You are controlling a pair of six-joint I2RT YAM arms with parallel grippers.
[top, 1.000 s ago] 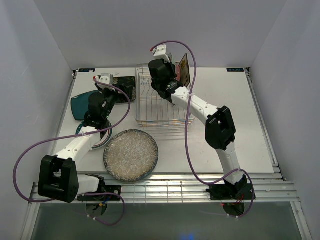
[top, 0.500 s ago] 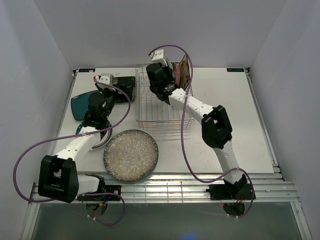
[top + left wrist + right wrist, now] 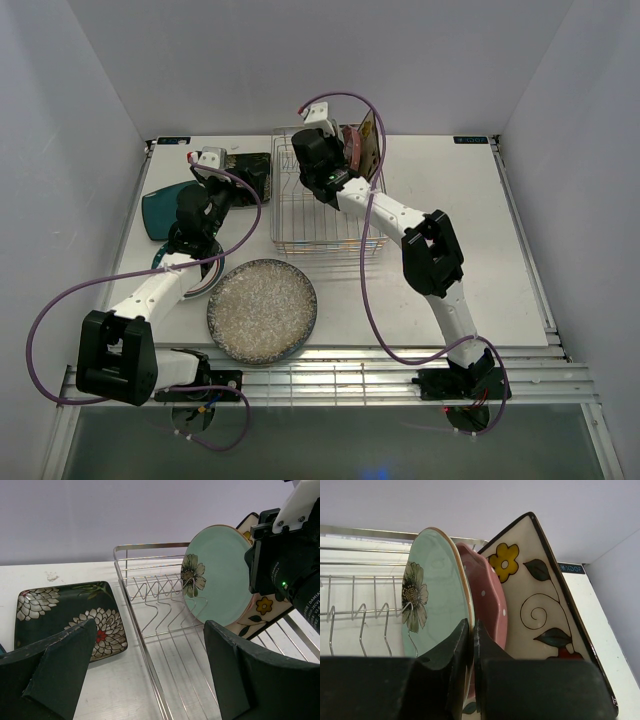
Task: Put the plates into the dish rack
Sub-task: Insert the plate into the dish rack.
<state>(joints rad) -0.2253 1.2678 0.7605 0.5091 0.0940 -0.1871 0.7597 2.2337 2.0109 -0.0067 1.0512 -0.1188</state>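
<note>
Right gripper (image 3: 471, 626) on third racked plate (image 3: 434, 575)

The right gripper (image 3: 471, 630), pinching the mint green plate (image 3: 432, 590), moves a little left and down over the dish rack (image 3: 300, 232). Its elbow swings left too.

The rack (image 3: 160, 605) is gleaming as bare silver metal wire. The mint plate (image 3: 437, 590), pink plate (image 3: 487, 600) and cream plate (image 3: 545, 595) are showing smooth, glossy glaze. The black plate (image 3: 65, 617) is shining too. The grey plate (image 3: 262, 309) is looking grainy, the table (image 3: 500, 230) matt white.
</note>
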